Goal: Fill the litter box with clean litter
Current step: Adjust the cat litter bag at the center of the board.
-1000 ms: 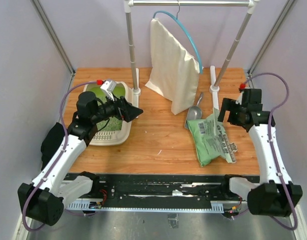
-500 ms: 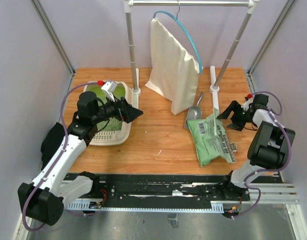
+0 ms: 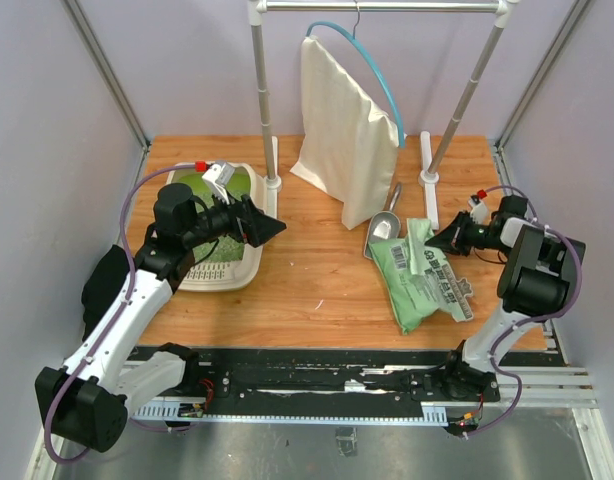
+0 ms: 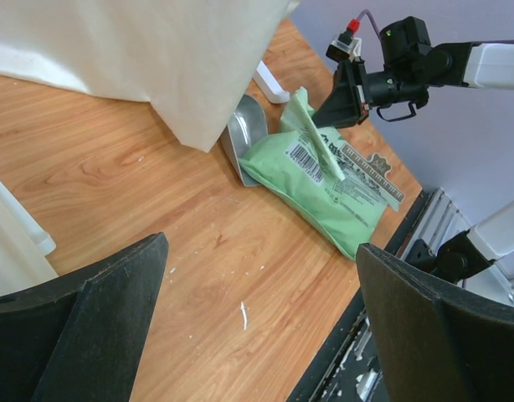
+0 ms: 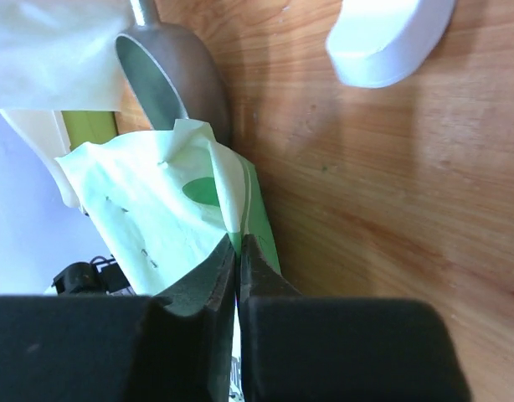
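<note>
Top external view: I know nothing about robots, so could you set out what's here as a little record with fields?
Litter box: far left of the table, partly hidden by the left arm
Left pincer: open, empty, over the box's right edge
Right pincer: shut on a raised flap of the green bag
Green bag: lying on the right side of the table
Metal scoop: on the table at the bag's far end
Cloth bag: hanging from the rail at the back
</note>
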`<state>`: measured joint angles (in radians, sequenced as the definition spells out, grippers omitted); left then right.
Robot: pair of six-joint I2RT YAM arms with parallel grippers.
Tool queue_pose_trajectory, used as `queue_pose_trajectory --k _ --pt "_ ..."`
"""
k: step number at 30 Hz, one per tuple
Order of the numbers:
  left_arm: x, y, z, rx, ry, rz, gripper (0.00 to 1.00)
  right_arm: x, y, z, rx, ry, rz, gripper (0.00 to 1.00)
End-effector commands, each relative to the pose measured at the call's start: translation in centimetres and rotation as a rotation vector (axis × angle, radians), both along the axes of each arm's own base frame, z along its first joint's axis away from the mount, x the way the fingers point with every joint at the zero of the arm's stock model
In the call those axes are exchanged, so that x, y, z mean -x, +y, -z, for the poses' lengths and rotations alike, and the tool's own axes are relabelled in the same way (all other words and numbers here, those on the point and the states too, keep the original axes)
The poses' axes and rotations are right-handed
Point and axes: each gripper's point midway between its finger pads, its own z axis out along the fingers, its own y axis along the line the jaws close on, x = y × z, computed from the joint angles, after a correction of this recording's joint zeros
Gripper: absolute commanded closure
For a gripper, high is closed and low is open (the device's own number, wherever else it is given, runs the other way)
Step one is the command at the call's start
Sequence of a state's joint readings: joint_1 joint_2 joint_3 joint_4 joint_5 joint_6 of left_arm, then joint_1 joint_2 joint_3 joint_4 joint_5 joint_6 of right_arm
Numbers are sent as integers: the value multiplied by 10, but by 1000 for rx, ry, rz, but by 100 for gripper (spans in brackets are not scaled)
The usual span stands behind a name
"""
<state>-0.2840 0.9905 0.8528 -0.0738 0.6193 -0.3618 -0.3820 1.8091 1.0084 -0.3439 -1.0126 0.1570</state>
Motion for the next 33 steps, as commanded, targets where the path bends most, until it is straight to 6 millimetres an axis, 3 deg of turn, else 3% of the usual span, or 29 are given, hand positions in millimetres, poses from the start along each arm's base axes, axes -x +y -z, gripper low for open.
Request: queue_pose_trajectory --k 1,5,9,20,26,33 --pt "4 -2 -11 11 -30 14 1 8 2 -28 21 -66 -12 99" --pt "5 -2 -10 18 -26 11 0 21 2 -51 138 -98 -22 99" --pt "5 -3 -10 29 -22 17 0 34 15 -87 269 -180 -61 99" --pt "9 -2 -10 24 -27 23 0 90 96 -141 430 -405 -327 100" --pt "10 -3 -15 38 -46 30 0 105 137 -147 467 -458 -494 99" --pt "14 -7 -13 79 -51 48 1 102 201 -154 553 -561 -713 99"
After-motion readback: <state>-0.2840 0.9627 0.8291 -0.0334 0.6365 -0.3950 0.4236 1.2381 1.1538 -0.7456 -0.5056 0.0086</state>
